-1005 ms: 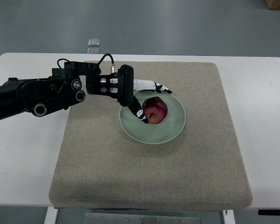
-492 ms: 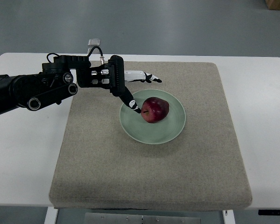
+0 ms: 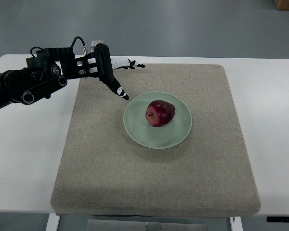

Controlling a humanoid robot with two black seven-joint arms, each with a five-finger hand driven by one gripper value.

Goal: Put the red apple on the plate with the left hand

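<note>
- The red apple is being carried by the green plate, lying a little above the plate's centre, so the placing is being judged done.
- Nothing is being grasped by the left hand; its fingers are being held spread and released above the grey mat, up and to the left of the plate and apart from it.
- The apple is being seen slightly tilted, stem sideways; a roll toward the rim could be caused by any knock to the white table.
- The plate could be nudged if the outstretched thumb is being swung low past its edge.
</note>
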